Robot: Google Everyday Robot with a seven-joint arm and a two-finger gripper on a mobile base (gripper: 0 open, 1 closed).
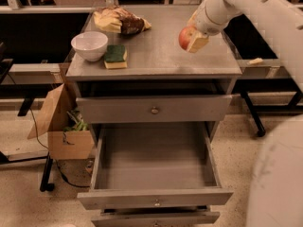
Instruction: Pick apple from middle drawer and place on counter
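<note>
My gripper [193,38] is releasing the apple [184,37] over the counter [161,58]. The open drawer [154,174] is below it and the bowl [89,45] to its left.

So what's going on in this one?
The robot's gripper is releasing the apple over the right side of the counter. The middle drawer below stands pulled out, with nothing visible inside. A white bowl, a green sponge and a snack bag sit on the counter's left side.
</note>
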